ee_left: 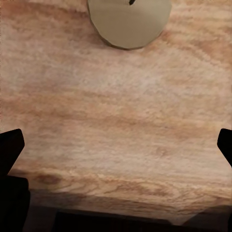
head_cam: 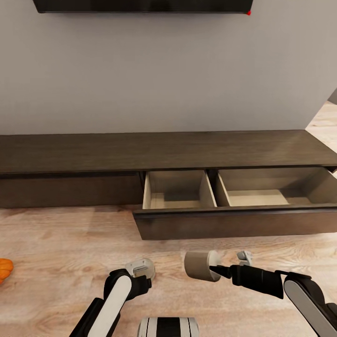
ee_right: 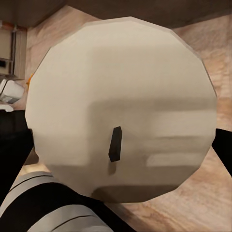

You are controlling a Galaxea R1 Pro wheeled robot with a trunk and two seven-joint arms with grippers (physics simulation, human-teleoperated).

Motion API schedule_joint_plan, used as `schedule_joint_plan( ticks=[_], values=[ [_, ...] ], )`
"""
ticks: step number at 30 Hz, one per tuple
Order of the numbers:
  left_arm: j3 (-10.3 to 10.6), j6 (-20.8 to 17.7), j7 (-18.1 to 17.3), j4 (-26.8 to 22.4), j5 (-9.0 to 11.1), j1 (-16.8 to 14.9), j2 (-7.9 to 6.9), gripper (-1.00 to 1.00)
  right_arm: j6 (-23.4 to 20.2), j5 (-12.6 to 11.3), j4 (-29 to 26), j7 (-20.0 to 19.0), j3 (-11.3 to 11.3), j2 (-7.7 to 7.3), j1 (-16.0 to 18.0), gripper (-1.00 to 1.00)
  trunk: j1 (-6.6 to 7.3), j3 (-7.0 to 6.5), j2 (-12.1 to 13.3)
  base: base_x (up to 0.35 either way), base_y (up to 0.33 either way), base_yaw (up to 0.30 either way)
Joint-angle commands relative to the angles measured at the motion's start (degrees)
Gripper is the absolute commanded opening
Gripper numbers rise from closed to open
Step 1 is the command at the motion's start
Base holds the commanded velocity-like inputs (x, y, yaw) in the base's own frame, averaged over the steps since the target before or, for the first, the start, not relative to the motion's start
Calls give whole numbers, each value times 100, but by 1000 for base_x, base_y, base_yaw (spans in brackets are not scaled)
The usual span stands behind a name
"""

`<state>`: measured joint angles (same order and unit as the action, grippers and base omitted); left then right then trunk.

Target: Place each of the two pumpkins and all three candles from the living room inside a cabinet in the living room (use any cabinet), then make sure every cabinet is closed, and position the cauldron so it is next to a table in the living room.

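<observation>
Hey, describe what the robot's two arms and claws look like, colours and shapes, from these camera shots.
Both arms are built of glossy black segments with rounded white shell panels along the forearms. The left arm ends in a black wrist and a black left claw. The right arm narrows into a long black wrist with slim, pointed black fingers at the right claw. No cables or markings are visible.

Both compartments of the pulled-out drawer point(head_cam: 234, 206) are seen bare, and entry from above is left open. A divider point(head_cam: 209, 187) stands between them at twelve o'clock. The floor point(head_cam: 61, 248) before the cabinet point(head_cam: 140, 152) is unobstructed, save a pumpkin point(head_cam: 4, 270) at nine o'clock and a candle by the left claw.
</observation>
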<state>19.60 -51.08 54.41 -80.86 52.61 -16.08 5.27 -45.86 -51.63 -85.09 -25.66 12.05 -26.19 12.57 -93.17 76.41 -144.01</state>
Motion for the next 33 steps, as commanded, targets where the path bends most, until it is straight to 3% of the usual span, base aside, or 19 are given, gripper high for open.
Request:
schedule_joint_plan(
  ticks=[1,33],
  values=[
    [0,2,3,0,-12,0,0,100,-1,-5,0,0,-3,0,0,-100,0,0,0,0,0,0],
    [-4,6,-1,0,-93,0,-9,100,-2,-5,4,2,52,9,0,-100,0,0,0,99,0,0]
  ],
)
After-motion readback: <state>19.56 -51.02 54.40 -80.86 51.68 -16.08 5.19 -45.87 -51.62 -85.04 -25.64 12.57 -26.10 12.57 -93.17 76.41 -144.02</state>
